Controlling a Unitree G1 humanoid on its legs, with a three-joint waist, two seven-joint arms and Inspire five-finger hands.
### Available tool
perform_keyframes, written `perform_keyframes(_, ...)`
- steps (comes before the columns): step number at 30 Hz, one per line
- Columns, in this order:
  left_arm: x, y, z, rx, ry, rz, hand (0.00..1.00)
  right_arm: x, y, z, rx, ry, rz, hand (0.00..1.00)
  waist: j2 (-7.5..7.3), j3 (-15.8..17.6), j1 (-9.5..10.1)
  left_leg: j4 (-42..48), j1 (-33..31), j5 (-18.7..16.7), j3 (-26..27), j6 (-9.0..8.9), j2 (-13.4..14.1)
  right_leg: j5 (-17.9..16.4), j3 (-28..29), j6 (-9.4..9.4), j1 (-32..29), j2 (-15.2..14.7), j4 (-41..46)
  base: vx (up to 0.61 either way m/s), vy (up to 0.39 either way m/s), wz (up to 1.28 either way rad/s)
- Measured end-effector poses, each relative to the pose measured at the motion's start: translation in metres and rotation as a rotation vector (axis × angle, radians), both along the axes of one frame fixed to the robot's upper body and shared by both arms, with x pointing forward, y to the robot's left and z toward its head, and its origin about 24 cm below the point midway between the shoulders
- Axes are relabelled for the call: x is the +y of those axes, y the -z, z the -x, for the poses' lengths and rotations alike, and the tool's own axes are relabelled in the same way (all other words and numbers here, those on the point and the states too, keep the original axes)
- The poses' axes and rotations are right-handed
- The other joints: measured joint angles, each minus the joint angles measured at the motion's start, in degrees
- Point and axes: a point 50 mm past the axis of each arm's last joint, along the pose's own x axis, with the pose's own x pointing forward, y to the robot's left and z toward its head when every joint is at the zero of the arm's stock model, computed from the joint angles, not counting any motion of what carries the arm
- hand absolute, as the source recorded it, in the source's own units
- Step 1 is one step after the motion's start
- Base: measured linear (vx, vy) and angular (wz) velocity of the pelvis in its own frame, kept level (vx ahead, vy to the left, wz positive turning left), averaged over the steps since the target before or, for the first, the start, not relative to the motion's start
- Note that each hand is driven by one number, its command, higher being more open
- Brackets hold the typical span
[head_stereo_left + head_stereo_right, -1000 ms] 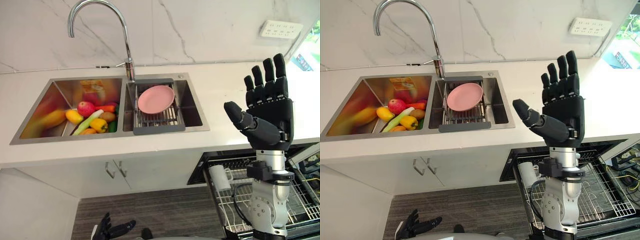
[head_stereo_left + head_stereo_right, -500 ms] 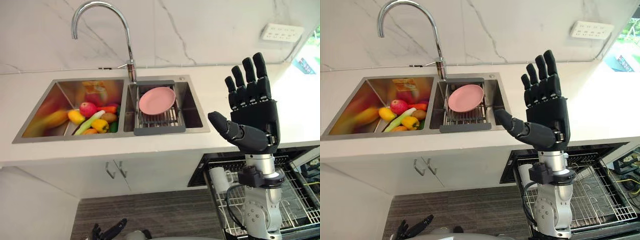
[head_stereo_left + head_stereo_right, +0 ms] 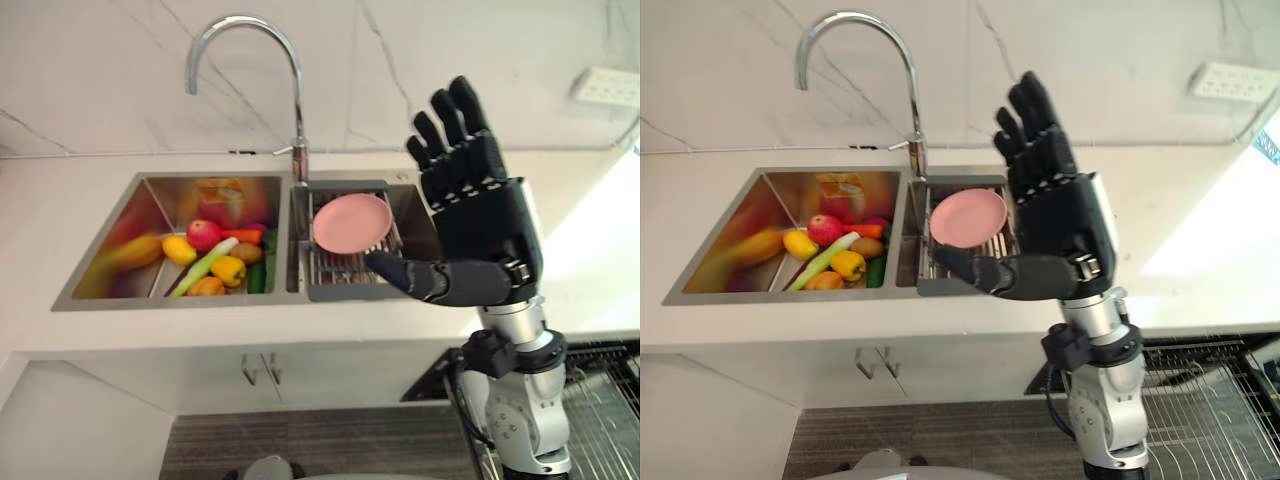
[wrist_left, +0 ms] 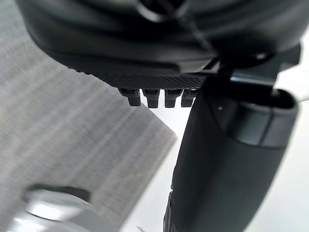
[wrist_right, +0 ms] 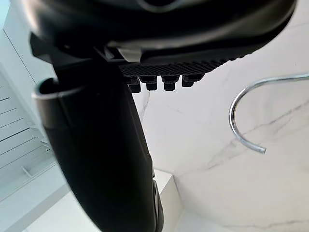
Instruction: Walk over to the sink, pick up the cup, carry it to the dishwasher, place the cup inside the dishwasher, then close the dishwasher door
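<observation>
Stainless-steel double sink (image 3: 135, 215) set in a white counter (image 3: 60, 195), with an arched chrome faucet (image 3: 299, 120) rising behind the divider. Left basin: an apple (image 3: 204, 234), a yellow pepper (image 3: 228, 269) and other fruit and vegetables heaped together. Right basin: a grey drain rack (image 3: 336, 268) bearing a pink plate (image 3: 352, 221). Right hand (image 3: 480, 220): raised upright in front of the right basin, its back toward the head camera, fingers (image 3: 445, 135) straight and spread wide, thumb out toward the plate — holding nothing. Left hand (image 4: 145, 43): low over the grey floor (image 4: 58, 121), fingers straight as far as its wrist view shows, likewise empty. Cup: neither hand carries it, and its whereabouts cannot be told from here (the right forearm covers part of the pulled-out dishwasher rack (image 3: 1200, 410) at lower right, where it may or may not sit). Hazards, as judged: with no cup made out among the sink's contents, a downward reach could close on the plate instead, or tip it off the drain rack. The spread fingers stand near the faucet's stem, so a sideways sweep could strike it. The dishwasher rack juts out just beside the robot's right side, so a step or a lowering arm could catch the wire and jolt whatever rests there. Closing up with that rack drawn out would jam it — the rack needs pushing in first.
</observation>
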Motion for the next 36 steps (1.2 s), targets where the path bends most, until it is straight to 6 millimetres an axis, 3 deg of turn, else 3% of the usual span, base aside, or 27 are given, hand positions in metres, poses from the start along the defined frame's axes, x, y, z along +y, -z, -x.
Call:
perform_keyframes(1,0.001,-0.001,-0.002,-0.004,0.015,-0.009,1.00,0.000,0.000,-0.002,0.003,0.004,-0.008,1.00,-0.01,0.2,-0.46,-0.9,0.8,0.2,-0.2,-0.13,-0.1,-0.5,0.4,1.52,-3.2,-0.5,7.9,0.16,0.135,0.16)
perform_keyframes(2,0.004,-0.002,-0.005,0.002,0.057,-0.027,1.00,0.002,0.002,-0.004,0.010,0.002,-0.026,1.00,-0.13,0.3,-1.59,-2.2,2.7,0.2,-0.7,-0.09,-0.7,0.5,2.4,4.52,-9.3,-0.6,22.1,0.13,0.083,0.16)
perform_keyframes(3,0.006,-0.002,-0.006,0.008,0.083,-0.036,1.00,0.003,0.002,-0.005,0.012,0.001,-0.033,1.00,-0.51,0.4,-1.93,-3.2,4.3,0.3,-0.7,-0.02,-1.3,0.5,3.0,4.34,-11.6,-0.8,27.4,0.19,0.087,0.20)
perform_keyframes(4,0.009,-0.002,-0.007,0.020,0.114,-0.045,1.00,0.005,0.003,-0.008,0.014,-0.005,-0.042,1.00,-0.94,0.5,-2.52,-4.9,7.0,1.1,-0.7,1.14,-2.2,-0.6,1.4,2.50,-14.7,-2.0,33.1,0.26,0.068,0.19)
perform_keyframes(5,0.009,-0.002,-0.009,0.033,0.135,-0.047,1.00,0.005,0.005,-0.010,0.014,-0.006,-0.050,1.00,-0.87,0.5,-2.79,-5.5,8.7,1.4,-0.7,1.57,-2.5,-2.1,-1.6,0.03,-16.7,-3.1,33.5,0.26,0.051,0.20)
perform_keyframes(6,0.009,-0.002,-0.011,0.033,0.142,-0.050,1.00,0.006,0.006,-0.011,0.016,-0.009,-0.059,1.00,-0.86,0.5,-2.83,-5.4,9.2,1.4,-0.8,1.55,-2.5,-2.7,-3.0,-0.98,-17.6,-3.4,32.2,0.27,-0.001,0.26)
perform_keyframes(9,0.010,-0.003,-0.026,0.006,0.162,-0.061,1.00,0.004,0.013,-0.014,0.028,-0.005,-0.081,1.00,-0.78,0.7,-3.48,-5.0,10.9,1.0,-3.6,0.36,-1.4,-2.3,-9.2,-4.58,-18.5,-1.9,15.3,0.26,-0.073,0.45)
perform_keyframes(10,0.012,-0.004,-0.030,0.001,0.175,-0.069,1.00,0.004,0.014,-0.014,0.026,-0.004,-0.082,1.00,-1.02,0.9,-3.50,-4.2,11.1,0.5,-4.7,-0.56,-1.0,1.3,-10.0,-6.40,-17.8,-0.6,8.4,0.31,-0.167,0.49)
perform_keyframes(11,0.015,-0.006,-0.033,0.003,0.214,-0.084,1.00,0.002,0.014,-0.014,0.013,0.003,-0.088,1.00,-2.42,1.5,-3.50,-2.7,12.2,-1.0,-6.8,-2.81,-1.4,7.7,-10.2,-7.65,-14.0,0.6,1.8,0.36,-0.194,0.32)
perform_keyframes(15,0.007,-0.003,-0.033,0.012,0.211,-0.063,1.00,-0.005,0.005,-0.016,-0.037,0.012,-0.126,1.00,0.54,2.6,-2.61,-3.3,13.0,-2.6,-10.8,-4.08,2.2,9.7,-10.5,-6.93,-8.4,6.3,-9.5,0.21,-0.166,-0.10)
perform_keyframes(18,0.004,-0.002,-0.032,0.008,0.180,-0.052,1.00,-0.013,0.004,-0.016,-0.038,0.050,-0.182,1.00,0.72,2.8,-2.48,-5.3,14.3,-2.6,-10.6,-4.14,2.9,14.0,-10.8,-6.93,-3.7,9.3,-19.6,0.10,-0.047,-0.04)
perform_keyframes(19,0.004,-0.002,-0.032,0.006,0.168,-0.052,1.00,-0.013,0.004,-0.016,-0.038,0.049,-0.187,1.00,0.75,2.8,-2.47,-5.4,14.5,-2.6,-10.5,-4.17,2.9,14.6,-10.8,-6.87,-2.9,9.5,-21.0,0.04,-0.020,-0.02)
perform_keyframes(20,0.002,-0.003,-0.037,0.014,0.206,-0.087,1.00,-0.010,0.016,-0.012,0.011,0.094,-0.285,1.00,0.29,3.6,-2.43,-9.3,14.0,0.2,-8.8,-2.64,-0.1,18.2,-9.0,-6.51,-5.1,7.6,-23.0,0.00,0.000,0.00)
perform_keyframes(31,0.002,-0.004,-0.044,-0.008,0.210,-0.076,1.00,-0.013,0.021,-0.010,0.047,0.087,-0.309,1.00,0.10,3.8,-2.51,-9.3,12.9,0.4,-7.9,-3.05,0.2,18.2,-8.8,-6.50,-6.7,7.7,-23.3,0.00,-0.002,-0.02)
perform_keyframes(36,0.004,-0.003,-0.051,-0.024,0.248,-0.053,1.00,-0.025,0.026,-0.004,0.096,0.150,-0.277,1.00,0.10,3.7,-2.84,-9.3,12.0,0.4,-6.5,-3.21,0.3,18.2,-7.8,-6.52,-8.2,8.0,-23.3,-0.01,-0.005,-0.15)
